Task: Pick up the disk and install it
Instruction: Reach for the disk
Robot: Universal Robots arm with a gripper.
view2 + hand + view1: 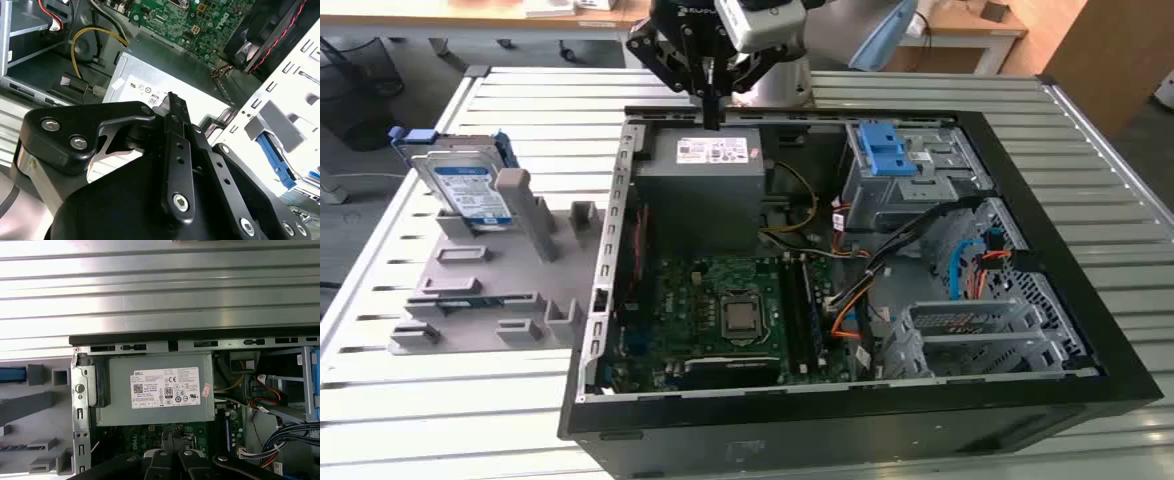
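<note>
The disk (464,187), a silver drive with a white-and-blue label in a blue frame, leans upright in the grey fixture (494,290) on the exterior view's left, outside the computer case. My gripper (712,115) hangs over the back edge of the open case, above the grey power-supply box (707,185), well to the right of the disk in that view. Its black fingers are pressed together with nothing between them. In the second wrist view the gripper (172,100) points at the power-supply box (165,75).
The open black computer case (1067,300) takes up the middle of the slatted metal table (400,400). Inside it are a green motherboard (720,310), a drive cage with a blue latch (886,152) and loose cables (947,250). The first wrist view shows the power-supply box (157,395).
</note>
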